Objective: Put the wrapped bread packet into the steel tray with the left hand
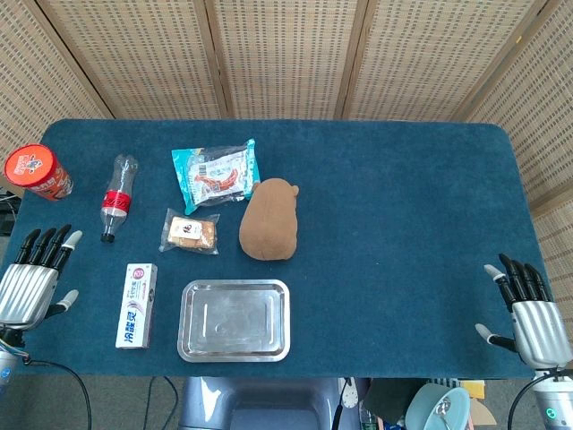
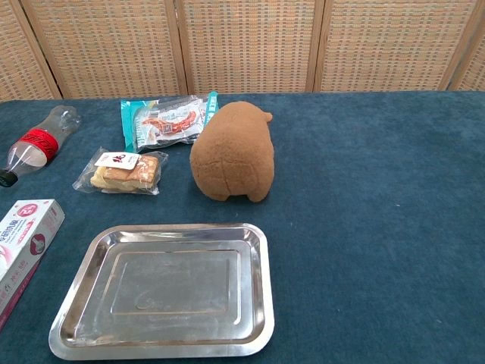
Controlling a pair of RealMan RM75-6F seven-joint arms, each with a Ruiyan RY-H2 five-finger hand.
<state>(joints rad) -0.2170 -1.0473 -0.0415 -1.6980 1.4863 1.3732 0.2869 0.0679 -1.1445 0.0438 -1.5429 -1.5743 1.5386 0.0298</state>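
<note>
The wrapped bread packet (image 1: 190, 231) (image 2: 121, 171), clear plastic with a white label, lies on the blue table just beyond the steel tray (image 1: 192, 344) (image 2: 72, 332). The tray holds nothing and sits at the table's front edge. My left hand (image 1: 34, 278) hovers at the front left corner, fingers spread, holding nothing, well left of the packet. My right hand (image 1: 528, 309) hovers at the front right corner, open too. Neither hand shows in the chest view.
A brown plush animal (image 1: 269, 219) (image 2: 233, 152) sits right of the bread. A teal snack bag (image 1: 216, 172) (image 2: 167, 120) lies behind it. A small cola bottle (image 1: 117, 197) (image 2: 34, 144), a red cup (image 1: 38, 172) and a toothpaste box (image 1: 137, 305) (image 2: 23, 235) line the left side.
</note>
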